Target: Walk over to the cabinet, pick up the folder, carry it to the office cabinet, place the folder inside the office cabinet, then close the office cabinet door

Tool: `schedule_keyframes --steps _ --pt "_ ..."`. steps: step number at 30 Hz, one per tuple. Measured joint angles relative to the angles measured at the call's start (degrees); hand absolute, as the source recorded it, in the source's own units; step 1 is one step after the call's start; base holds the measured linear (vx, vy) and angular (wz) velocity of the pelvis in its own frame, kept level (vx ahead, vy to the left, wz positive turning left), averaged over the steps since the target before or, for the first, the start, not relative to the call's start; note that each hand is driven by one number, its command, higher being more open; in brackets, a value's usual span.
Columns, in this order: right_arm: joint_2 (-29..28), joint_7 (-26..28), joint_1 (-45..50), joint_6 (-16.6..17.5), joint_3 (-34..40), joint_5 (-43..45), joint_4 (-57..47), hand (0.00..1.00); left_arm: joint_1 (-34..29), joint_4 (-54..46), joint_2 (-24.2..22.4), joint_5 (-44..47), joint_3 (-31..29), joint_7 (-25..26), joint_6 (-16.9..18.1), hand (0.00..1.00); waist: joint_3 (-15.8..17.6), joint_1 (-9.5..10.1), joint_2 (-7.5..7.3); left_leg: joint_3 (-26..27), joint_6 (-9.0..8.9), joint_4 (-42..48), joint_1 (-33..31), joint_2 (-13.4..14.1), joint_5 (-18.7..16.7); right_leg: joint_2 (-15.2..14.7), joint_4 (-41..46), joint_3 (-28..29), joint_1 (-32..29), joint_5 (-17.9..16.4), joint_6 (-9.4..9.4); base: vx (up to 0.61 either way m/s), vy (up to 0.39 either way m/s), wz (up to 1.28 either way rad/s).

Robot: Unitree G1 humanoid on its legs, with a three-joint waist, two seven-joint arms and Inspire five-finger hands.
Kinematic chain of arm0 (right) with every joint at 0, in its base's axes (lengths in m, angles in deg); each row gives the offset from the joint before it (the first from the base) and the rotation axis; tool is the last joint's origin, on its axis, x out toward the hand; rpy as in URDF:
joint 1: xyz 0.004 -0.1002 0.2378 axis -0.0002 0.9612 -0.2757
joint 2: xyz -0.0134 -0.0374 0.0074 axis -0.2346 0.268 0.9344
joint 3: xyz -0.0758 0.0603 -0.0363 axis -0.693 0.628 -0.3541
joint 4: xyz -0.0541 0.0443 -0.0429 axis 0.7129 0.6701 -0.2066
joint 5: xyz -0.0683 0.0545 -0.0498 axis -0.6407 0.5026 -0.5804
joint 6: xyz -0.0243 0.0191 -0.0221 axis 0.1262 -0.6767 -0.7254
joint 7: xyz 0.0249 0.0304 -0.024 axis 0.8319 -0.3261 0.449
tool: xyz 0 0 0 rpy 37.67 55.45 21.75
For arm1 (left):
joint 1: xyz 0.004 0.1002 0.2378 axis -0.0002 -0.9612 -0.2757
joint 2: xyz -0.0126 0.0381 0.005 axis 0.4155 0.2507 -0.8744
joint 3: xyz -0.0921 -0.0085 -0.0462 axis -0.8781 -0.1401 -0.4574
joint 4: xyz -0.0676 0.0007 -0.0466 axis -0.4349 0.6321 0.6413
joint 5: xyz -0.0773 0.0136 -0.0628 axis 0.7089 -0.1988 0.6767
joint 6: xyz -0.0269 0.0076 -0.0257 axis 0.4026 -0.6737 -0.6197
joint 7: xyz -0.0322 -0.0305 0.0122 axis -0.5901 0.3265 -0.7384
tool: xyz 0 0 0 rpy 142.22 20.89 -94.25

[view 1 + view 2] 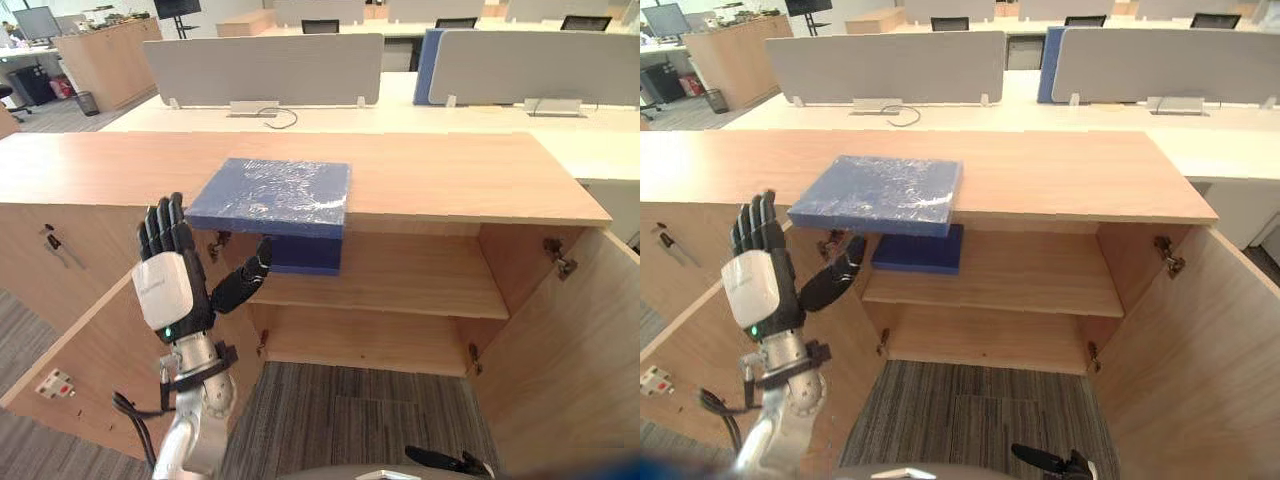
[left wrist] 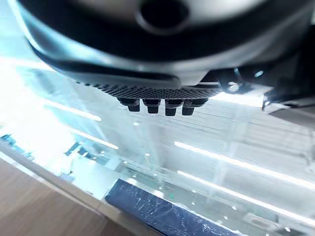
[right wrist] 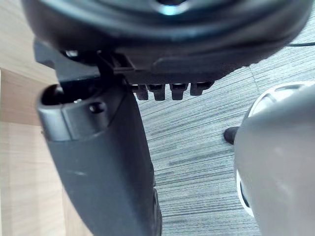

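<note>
A blue folder [image 1: 272, 195] wrapped in shiny film lies on the wooden cabinet top [image 1: 450, 170], with its near edge overhanging the open compartment. A second blue slab [image 1: 305, 257] rests on the shelf [image 1: 400, 280] right below it. My left hand [image 1: 172, 285] is raised upright, just left of and below the folder's overhanging corner. It is open, the thumb reaching toward the folder without touching it. In the left wrist view the folder's edge [image 2: 162, 214] lies past the straight fingers [image 2: 157, 105]. My right hand [image 1: 445, 462] hangs low over the carpet, its fingers [image 3: 167, 91] relaxed and holding nothing.
Both cabinet doors stand open: the left door [image 1: 90, 350] beside my left arm, the right door [image 1: 570, 350] swung toward me. Behind the cabinet runs a pale desk with grey dividers [image 1: 265, 68]. A key [image 1: 55, 243] sticks out of the neighbouring cabinet front.
</note>
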Motion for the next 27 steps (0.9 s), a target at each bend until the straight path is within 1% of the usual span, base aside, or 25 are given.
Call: schedule_keyframes --steps 2,3,5,7,8,10,12,16,17,21,25,27 --pt "0.34 0.43 0.0 0.03 -0.03 -0.19 0.26 1.0 1.9 1.76 2.61 -2.42 -0.15 -1.9 0.0 1.0 -0.04 -0.1 0.09 -0.01 0.11 -0.01 0.09 0.05 -0.02 0.13 -0.14 0.18 0.04 0.0 -0.01 0.02 -0.02 -0.06" --pt "0.54 0.81 -0.34 0.05 -0.07 -0.69 0.92 1.0 3.51 3.96 5.61 -4.2 -0.17 -3.18 0.11 1.0 -0.04 -0.13 0.09 -0.01 0.35 0.01 0.15 0.04 -0.1 0.19 -0.29 0.43 0.02 0.03 -0.05 0.02 -0.017 -0.08" --pt "0.5 1.25 -0.51 0.06 -0.11 -1.49 0.95 1.0 5.13 6.26 8.8 -5.61 -0.15 -4.51 0.23 1.0 0.14 -0.18 -0.17 -0.01 0.66 0.13 0.18 0.02 -0.29 0.25 -0.4 0.7 -0.05 0.09 -0.14 0.01 -0.008 -0.08" --pt "0.46 1.93 -0.72 0.11 -0.49 -2.21 0.93 1.0 7.31 10.68 14.03 -7.78 -0.07 -6.46 0.63 1.0 0.56 -0.2 -0.88 0.04 1.53 0.71 0.27 -0.14 -0.83 0.28 -0.77 1.31 -0.1 0.33 -0.39 0.01 0.004 -0.09" --pt "0.48 2.09 -0.72 0.13 -0.49 -2.21 0.93 1.0 7.78 11.98 15.27 -8.22 0.05 -7.03 0.74 1.0 0.6 -0.21 -0.97 0.09 1.71 0.84 0.23 -0.18 -0.94 0.32 -1.0 1.51 -0.09 0.47 -0.51 0.01 0.01 -0.12" --pt "0.58 2.38 -0.76 0.16 -0.48 -2.21 0.84 1.0 8.73 16.13 19.56 -9.66 0.96 -8.86 0.86 1.0 0.73 -0.51 -0.99 0.16 2.42 1.3 0.13 -0.47 -1.38 0.29 -1.66 2.37 -0.2 0.88 -0.59 0.01 0.015 -0.15" --pt "0.74 2.49 -0.77 0.19 -0.48 -2.29 0.79 1.0 9.48 18.28 21.91 -10.56 1.69 -10.43 1.81 1.0 0.88 -0.49 -0.84 0.16 3.03 1.79 0.13 -0.65 -1.76 0.23 -1.84 3.14 -0.26 1.0 -0.74 0.01 0.016 -0.14" --pt "1.21 3.16 -1.08 0.31 -0.49 -3.45 0.69 1.0 11.07 19.51 24.81 -12.12 3.84 -11.92 3.28 1.0 1.31 -0.5 -0.19 -0.07 3.13 2.15 0.19 -0.79 -1.83 0.18 -1.95 3.89 -0.3 1.09 -0.78 0.0 0.004 -0.08" --pt "1.44 3.38 -1.26 0.34 -0.49 -4.39 0.68 1.0 12.05 20.34 25.3 -12.17 4.68 -12.12 4.03 1.0 1.51 -0.49 0.15 -0.12 3.14 2.33 0.17 -0.8 -1.84 0.19 -1.95 4.07 -0.3 1.15 -0.81 -0.01 -0.003 -0.06" --pt "2.43 3.66 -1.27 0.45 -0.61 -4.44 0.7 1.0 15.92 22.9 27.41 -13.34 7.76 -12.98 4.7 1.0 1.8 -0.5 0.82 -0.38 3.18 2.81 0.17 -0.79 -1.86 0.2 -1.95 4.35 -0.16 1.27 -0.77 -0.01 -0.002 -0.02" --pt "3.05 3.66 -1.01 0.61 -0.6 -4.44 0.78 1.0 18.68 23.93 29.53 -14.4 10.24 -13.26 5.08 1.0 1.86 -0.59 0.93 -0.58 3.18 2.77 0.15 -0.82 -1.87 0.19 -2.02 4.47 -0.22 1.6 -0.86 -0.01 0.005 0.0" --pt "3.14 3.66 -1.05 0.65 -0.6 -4.44 0.81 1.0 19.53 24.35 30.24 -14.48 10.76 -13.29 5.16 1.0 1.91 -0.96 1.0 -0.8 3.2 2.74 0.05 -0.89 -1.87 0.19 -2.4 4.62 -0.28 2.08 -0.77 -0.04 0.026 -0.03"
